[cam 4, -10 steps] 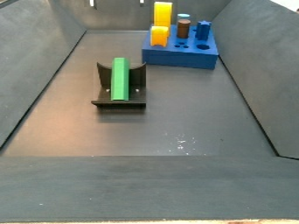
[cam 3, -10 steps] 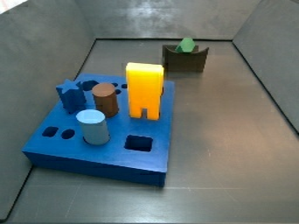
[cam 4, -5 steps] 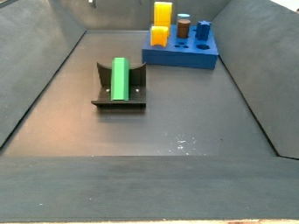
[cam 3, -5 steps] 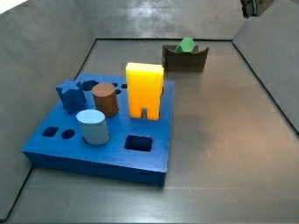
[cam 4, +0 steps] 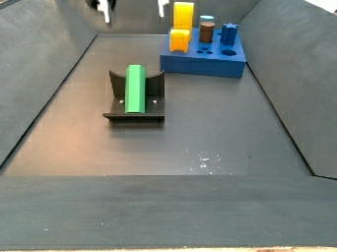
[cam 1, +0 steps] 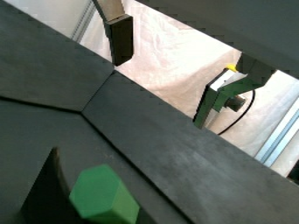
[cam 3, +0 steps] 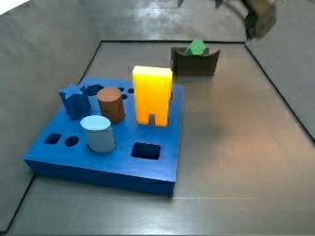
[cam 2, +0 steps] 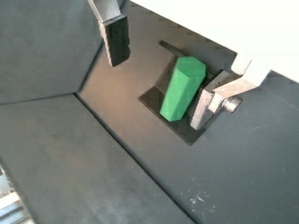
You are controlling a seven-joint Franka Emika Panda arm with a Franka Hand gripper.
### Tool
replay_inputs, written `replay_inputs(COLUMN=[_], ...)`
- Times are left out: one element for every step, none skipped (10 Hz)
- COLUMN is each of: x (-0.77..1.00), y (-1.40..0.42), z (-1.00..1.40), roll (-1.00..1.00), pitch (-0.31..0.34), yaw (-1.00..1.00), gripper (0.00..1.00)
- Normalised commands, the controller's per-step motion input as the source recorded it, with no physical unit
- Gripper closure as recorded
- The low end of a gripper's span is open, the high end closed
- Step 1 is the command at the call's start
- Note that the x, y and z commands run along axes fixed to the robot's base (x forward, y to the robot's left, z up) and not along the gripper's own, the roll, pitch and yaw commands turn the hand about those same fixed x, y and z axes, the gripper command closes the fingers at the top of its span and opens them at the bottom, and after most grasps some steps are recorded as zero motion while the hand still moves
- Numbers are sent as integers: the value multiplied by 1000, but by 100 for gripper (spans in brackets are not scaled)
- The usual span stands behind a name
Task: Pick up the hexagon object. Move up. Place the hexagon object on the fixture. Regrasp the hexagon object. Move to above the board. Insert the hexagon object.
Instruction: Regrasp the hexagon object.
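gripper [cam 2: 163,66]: 2 flat silver fingers with dark pads, spread wide apart, nothing between them; 1 finger [cam 2: 114,35] and its opposite [cam 2: 218,94] show in a wrist view, raised above the floor with the hexagon object seen in the gap below; in a side view the gripper [cam 3: 256,17] appears as a blurred dark shape at the upper edge, above and beside the fixture; in a side view only the fingertips [cam 4: 101,10] show at the top edge, well clear of the floor. hexagon object [cam 2: 179,87]: 1 bright green elongated prism, lying lengthwise in the notch of the fixture, not touched by either finger; its hexagonal end face [cam 1: 105,196] shows in a wrist view; seen full length in a side view [cam 4: 133,89], and as a small green tip in a side view [cam 3: 196,46]. fixture [cam 4: 133,112]: 1 dark block with side walls, standing on the grey floor, apart from the board. board [cam 3: 105,161]: 1 blue square base, carrying 2 yellow-orange blocks, 1 brown cylinder [cam 3: 112,103], 1 light-blue cylinder [cam 3: 98,134], 1 blue peg [cam 3: 75,98]; several holes open.
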Motion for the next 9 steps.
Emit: replay_inputs(x=[78, 88, 97, 109, 117, 126, 123, 101, 87], y=[51, 47, 42, 35, 29, 24, 20, 14, 10], z=[-1000, -1000, -1000, -1000, -1000, -1000, -932, -732, -581], roll=[139, 123, 114, 103, 94, 91, 87, 79, 78], pitch=[25, -7, -40, -76, -94, -107, -111, -103, -91], yaw=[181, 169, 151, 122, 96, 69, 44, 11, -6], gripper=[0, 0, 0, 0, 0, 0, 0, 0, 0])
